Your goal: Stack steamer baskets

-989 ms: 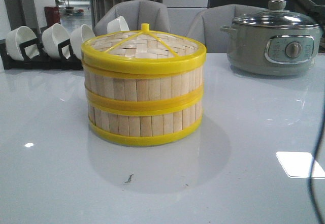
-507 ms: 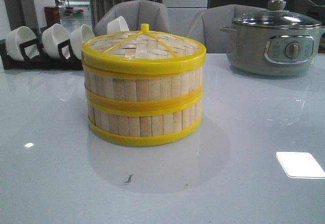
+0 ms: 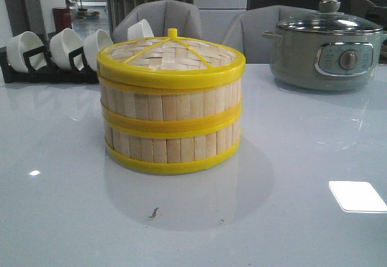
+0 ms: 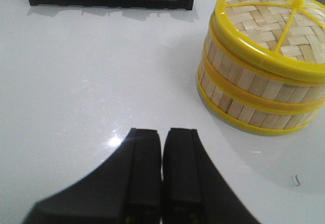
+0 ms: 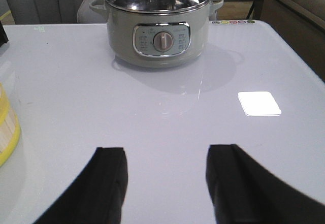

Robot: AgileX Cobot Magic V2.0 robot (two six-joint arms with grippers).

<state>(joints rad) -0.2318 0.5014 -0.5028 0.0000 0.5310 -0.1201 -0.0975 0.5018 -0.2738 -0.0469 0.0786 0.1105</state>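
Note:
Two steamer baskets stand stacked at the table's middle: the upper basket (image 3: 172,102) sits squarely on the lower basket (image 3: 172,146), and a woven lid (image 3: 171,55) with a yellow rim and knob covers the top. The left wrist view shows the same stack (image 4: 261,74). My left gripper (image 4: 162,132) is shut with nothing in it, hovering over bare table apart from the stack. My right gripper (image 5: 166,153) is open and empty, and only a sliver of the lower basket (image 5: 7,137) shows at that view's edge. Neither gripper appears in the front view.
A grey electric pot (image 3: 326,43) with a glass lid stands at the back right. A black rack of white bowls (image 3: 54,52) stands at the back left. The white table (image 3: 290,218) reflects a bright light patch at the front right. Chairs stand behind the table.
A dark cable and arm part at the front view's right edge has withdrawn out of view. The stack has not moved.

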